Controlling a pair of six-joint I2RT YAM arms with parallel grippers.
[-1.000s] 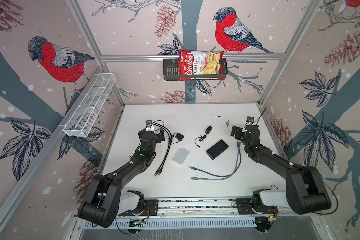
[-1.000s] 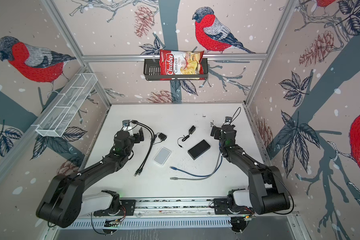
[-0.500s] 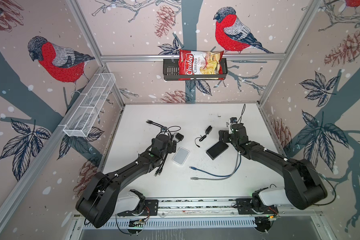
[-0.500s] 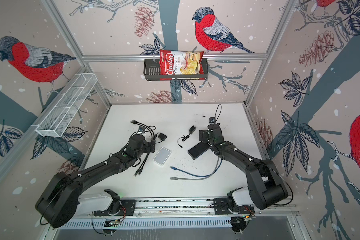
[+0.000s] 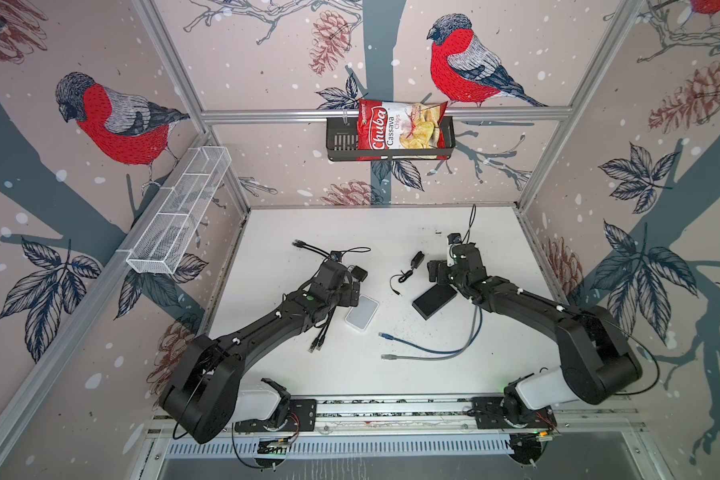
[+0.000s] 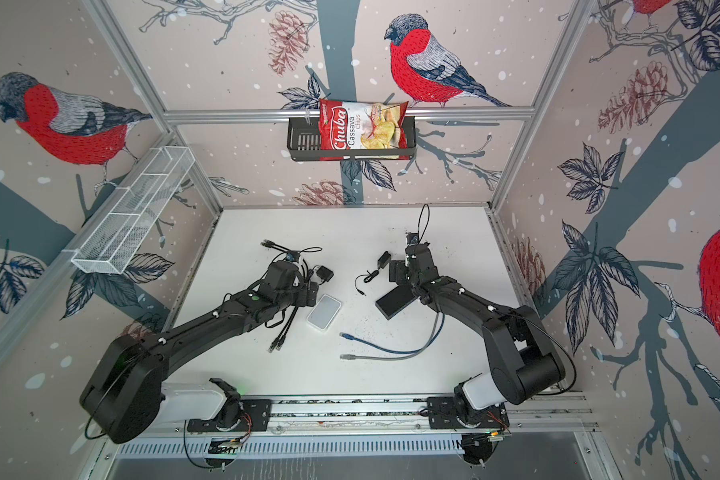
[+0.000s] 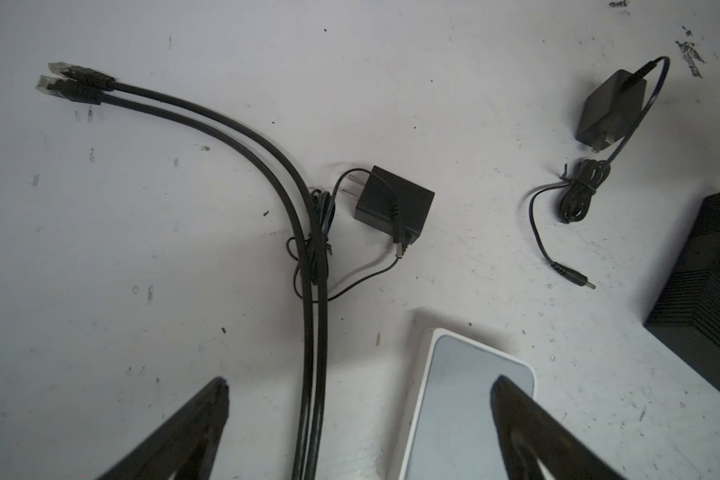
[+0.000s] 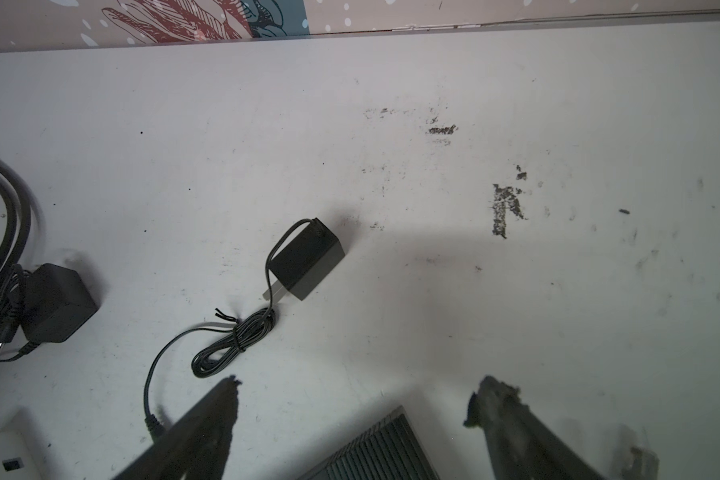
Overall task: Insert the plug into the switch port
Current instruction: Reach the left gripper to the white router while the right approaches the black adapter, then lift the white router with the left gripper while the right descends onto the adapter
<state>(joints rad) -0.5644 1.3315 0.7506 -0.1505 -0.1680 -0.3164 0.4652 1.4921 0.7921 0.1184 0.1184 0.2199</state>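
Note:
A black ribbed switch box (image 5: 435,300) (image 6: 395,302) lies right of centre. My right gripper (image 5: 435,270) (image 8: 358,386) hovers open over its far end (image 8: 375,453), touching nothing. A small barrel plug (image 5: 398,293) (image 7: 574,278) on a thin black lead from an adapter (image 5: 416,259) (image 8: 304,259) lies loose just left of the box. A white switch box (image 5: 362,318) (image 7: 470,407) sits left of centre. My left gripper (image 5: 352,291) (image 7: 360,386) is open above its far edge and two black network cables (image 7: 314,332). No port on the black box shows.
A second black adapter (image 5: 358,273) (image 7: 391,208) lies tangled with the black cables. A blue and a grey network cable (image 5: 429,349) curve across the near middle, plugs pointing left. A chips bag (image 5: 402,129) hangs in a wall basket, and a wire shelf (image 5: 179,216) on the left wall.
Both arms swung in toward the centre: the left gripper from the far left to the white box, the right gripper from the right side to the black box. Nothing was grasped.

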